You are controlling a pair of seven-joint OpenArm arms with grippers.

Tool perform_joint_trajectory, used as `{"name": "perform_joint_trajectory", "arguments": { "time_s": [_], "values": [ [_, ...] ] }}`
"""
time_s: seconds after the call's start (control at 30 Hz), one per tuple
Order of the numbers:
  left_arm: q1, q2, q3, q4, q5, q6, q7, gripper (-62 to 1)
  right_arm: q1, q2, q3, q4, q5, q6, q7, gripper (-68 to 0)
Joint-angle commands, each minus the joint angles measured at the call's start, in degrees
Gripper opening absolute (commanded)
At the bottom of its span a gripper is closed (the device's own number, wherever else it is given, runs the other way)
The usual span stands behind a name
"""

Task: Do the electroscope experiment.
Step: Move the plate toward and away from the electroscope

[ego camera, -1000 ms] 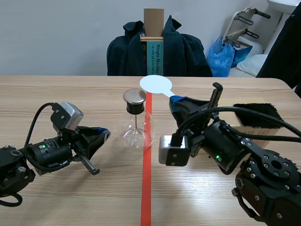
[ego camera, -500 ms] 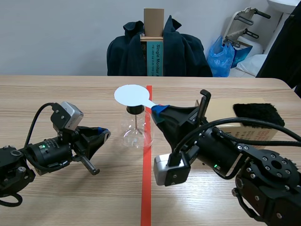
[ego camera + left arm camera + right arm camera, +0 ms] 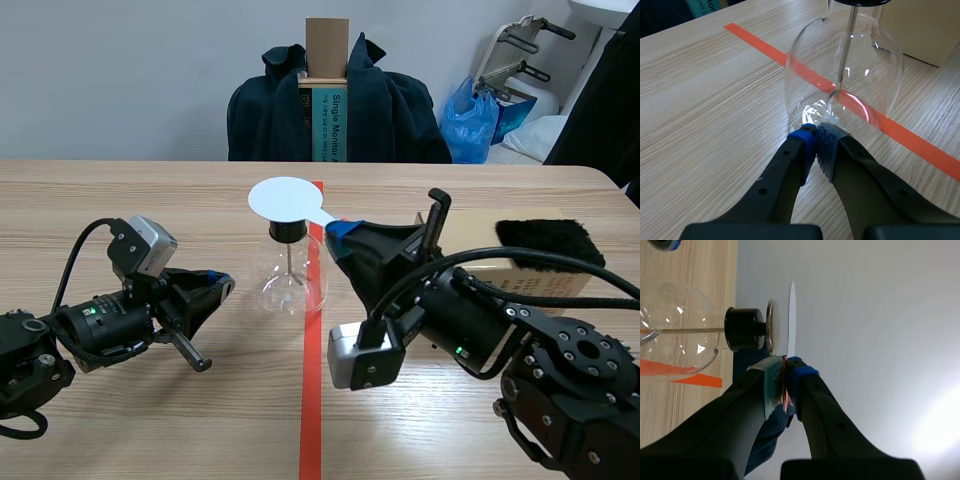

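Flask [image 3: 290,275]: stood mid-surface on the tape line [image 3: 312,400].
Disc [image 3: 284,198]: pinched in right hand [image 3: 340,232], held just over the cap [image 3: 771,327].
Left hand [image 3: 817,137]: closed, empty, at the flask's base.
Risk: flask could be toppled by a sideways push.

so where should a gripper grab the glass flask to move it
Probably by the black stopper at its neck, coming in level from the side: the flask is wide, round glass, and the white disc hangs over the top.
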State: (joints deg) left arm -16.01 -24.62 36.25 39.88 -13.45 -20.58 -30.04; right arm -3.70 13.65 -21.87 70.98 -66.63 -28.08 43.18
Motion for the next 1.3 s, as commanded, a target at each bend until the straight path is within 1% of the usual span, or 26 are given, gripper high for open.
{"name": "perform_joint_trajectory", "arguments": {
  "time_s": [0.0, 0.17, 0.53, 0.8, 0.9, 1.0, 1.13, 1.27],
  "values": [
    [-0.3, 0.0, -0.3, 1.3, -0.4, 0.1, -0.6, -58.1, 0.7, 0.0, 0.4, 0.8, 0.6, -0.6, -1.1, -66.7],
    [-0.3, 0.0, -0.3, 1.3, -0.4, 0.1, -0.6, -58.1, 0.7, 0.0, 0.4, 0.8, 0.6, -0.6, -6.9, -66.7],
    [-0.3, 0.0, -0.3, 1.3, -0.4, 0.1, -0.6, -58.1, 0.7, 0.0, 0.4, 0.8, 0.6, -0.6, -24.9, -66.7],
    [-0.3, 0.0, -0.3, 1.3, -0.4, 0.1, -0.6, -58.1, 0.7, 0.0, 0.6, 0.8, 0.6, -0.6, -33.6, -66.7],
    [-0.3, 0.0, -0.3, 1.3, -0.4, 0.1, -0.6, -58.1, 0.7, 0.0, 0.6, 0.8, 0.6, -0.6, -34.8, -66.7],
    [-0.3, 0.0, -0.3, 1.3, -0.4, 0.1, -0.6, -58.1, 0.7, 0.0, 0.6, 0.8, 0.6, -0.6, -34.2, -66.7],
    [-0.3, 0.0, -0.3, 1.3, -0.4, 0.1, -0.6, -58.1, 0.7, 0.0, 0.6, 0.8, 0.5, -0.6, -31.2, -66.7],
    [-0.3, 0.0, -0.3, 1.3, -0.4, 0.1, -0.6, -58.1, 0.7, 0.0, 0.6, 0.8, -0.4, -0.6, -26.4, -66.7]
  ]
}}
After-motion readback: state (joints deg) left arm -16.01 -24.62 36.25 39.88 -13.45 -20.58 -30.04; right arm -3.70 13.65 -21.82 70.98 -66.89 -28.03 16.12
